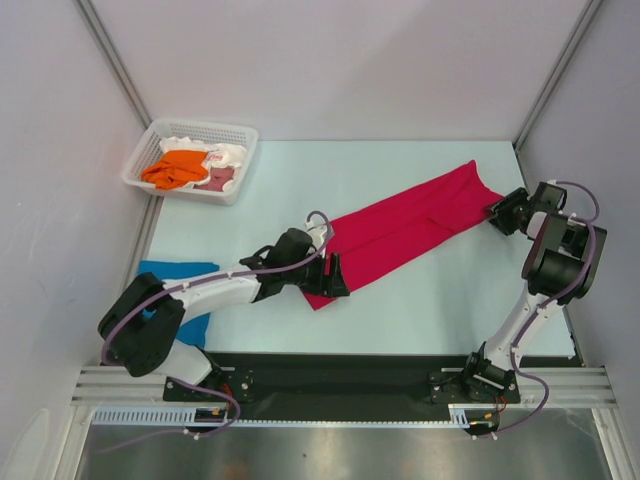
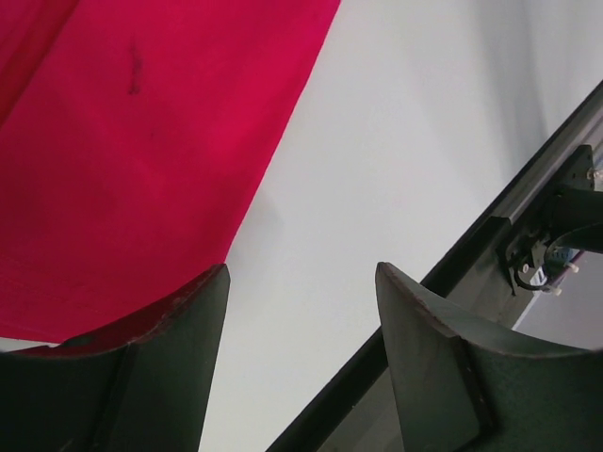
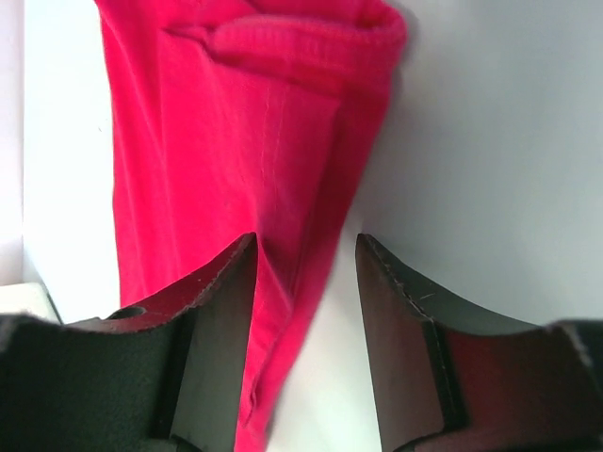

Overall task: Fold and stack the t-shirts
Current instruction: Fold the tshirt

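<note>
Robotics lab test cell; plain white partition walls point(image 1: 330, 60), aluminium frame posts point(image 1: 113, 60), pale tabletop point(image 1: 420, 310), mounting rail point(image 1: 340, 382)

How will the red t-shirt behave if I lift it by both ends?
Probably floppy: the red t-shirt lies flat in a long folded strip, so its middle would likely sag. Its bunched hem suggests thin, light cloth. Pushed, it would likely wrinkle rather than slide whole.
</note>
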Robot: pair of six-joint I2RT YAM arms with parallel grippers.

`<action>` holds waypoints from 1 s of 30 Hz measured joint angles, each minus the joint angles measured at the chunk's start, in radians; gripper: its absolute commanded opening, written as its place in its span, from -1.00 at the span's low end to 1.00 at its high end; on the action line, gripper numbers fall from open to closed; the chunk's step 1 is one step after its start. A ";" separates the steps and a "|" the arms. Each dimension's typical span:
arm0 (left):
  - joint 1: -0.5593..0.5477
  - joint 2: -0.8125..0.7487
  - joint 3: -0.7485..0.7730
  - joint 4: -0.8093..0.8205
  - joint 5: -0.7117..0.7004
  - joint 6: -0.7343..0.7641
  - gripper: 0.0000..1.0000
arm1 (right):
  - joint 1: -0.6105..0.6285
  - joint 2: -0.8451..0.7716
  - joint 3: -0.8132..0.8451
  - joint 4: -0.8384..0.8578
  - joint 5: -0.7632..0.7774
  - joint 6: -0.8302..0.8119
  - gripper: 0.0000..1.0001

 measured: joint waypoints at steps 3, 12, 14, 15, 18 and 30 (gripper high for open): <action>0.000 -0.023 -0.002 0.005 0.010 -0.002 0.38 | 0.000 0.021 0.016 0.019 -0.002 0.011 0.00; 0.000 -0.140 -0.021 0.005 0.005 -0.011 0.36 | 0.013 0.116 0.112 0.030 0.008 0.024 -1.00; 0.000 -0.170 -0.021 -0.005 -0.009 -0.010 0.39 | 0.024 0.151 0.172 0.020 0.026 0.024 -1.00; 0.002 -0.180 -0.020 -0.012 -0.019 -0.010 0.40 | 0.035 0.168 0.198 0.016 0.036 0.022 -1.00; 0.013 -0.196 -0.005 -0.056 -0.050 -0.002 0.44 | 0.063 0.242 0.323 -0.005 0.066 0.012 -1.00; 0.291 0.067 0.243 -0.224 -0.079 0.076 0.53 | 0.114 0.497 0.851 -0.248 0.143 -0.054 -0.02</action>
